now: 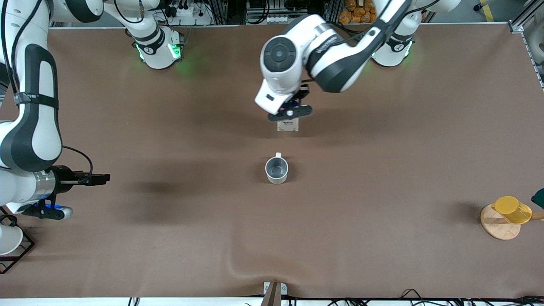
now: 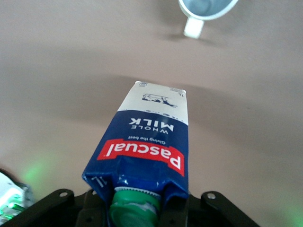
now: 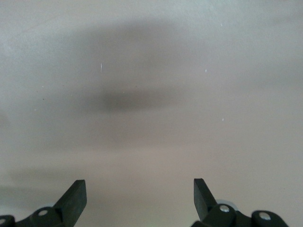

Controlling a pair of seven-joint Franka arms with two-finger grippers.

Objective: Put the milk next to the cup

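Note:
The milk (image 1: 287, 125), a dark-blue and white carton with a green cap, hangs upright from my left gripper (image 1: 290, 112), which is shut on its gabled top. Its base is well above the table. In the left wrist view the milk (image 2: 147, 146) fills the middle, and its cap sits between the jaws of the left gripper (image 2: 137, 210). The cup (image 1: 276, 169), a cream mug with a grey inside, stands nearer to the front camera than the milk, with a gap between them. It shows at the edge of the left wrist view (image 2: 203, 12). My right gripper (image 1: 100, 178) waits open and empty at the right arm's end of the table, over bare table in its wrist view (image 3: 139, 189).
A yellow cup (image 1: 512, 209) lies on a wooden disc (image 1: 497, 227) at the left arm's end. A white cup in a black wire rack (image 1: 10, 240) stands at the right arm's end. The brown table cover has a wrinkle (image 1: 255, 265) near the front edge.

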